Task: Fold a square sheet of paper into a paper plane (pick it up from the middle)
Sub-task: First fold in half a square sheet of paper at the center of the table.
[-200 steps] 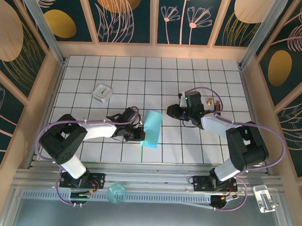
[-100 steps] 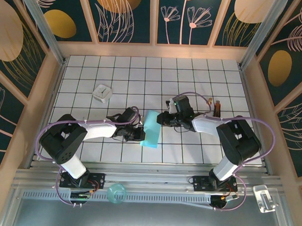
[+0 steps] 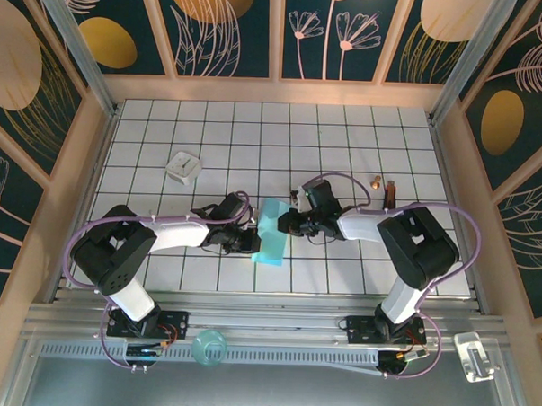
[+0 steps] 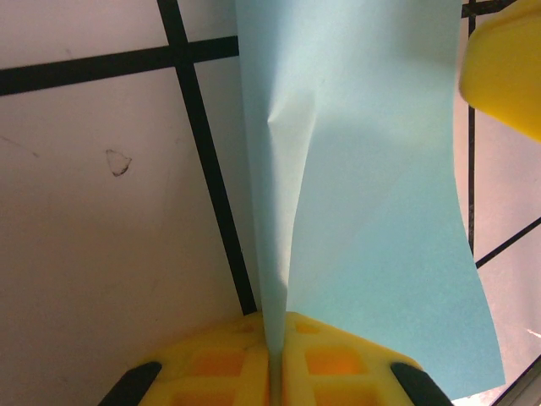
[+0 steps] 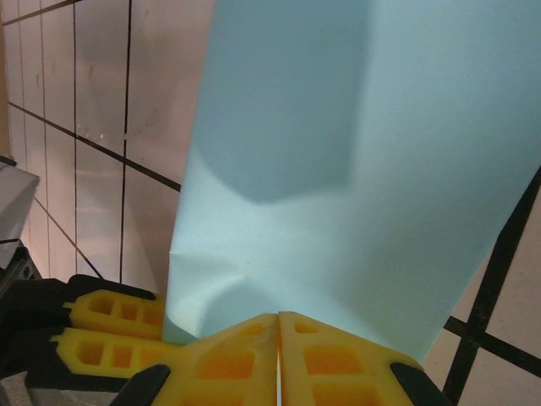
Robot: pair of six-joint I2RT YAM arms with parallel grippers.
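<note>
Right gripper (image 3: pixel 288 223) now reaches the thin light-blue square sheet of paper (image 3: pixel 272 234); only left gripper (image 3: pixel 250 243) clamps an edge. Next, probably: even centre fold

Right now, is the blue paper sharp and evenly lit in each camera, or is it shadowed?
Top external: the square sheet of paper is small but sharp, evenly lit. Left wrist: sharp, with soft shading along its buckled crease. Right wrist: a dark shadow patch covers its upper left.

Far table (image 3: pixel 274 122) rows lie open; paper (image 3: pixel 272 230) bars the centre (white block (image 3: pixel 183 167) stands far left).
</note>
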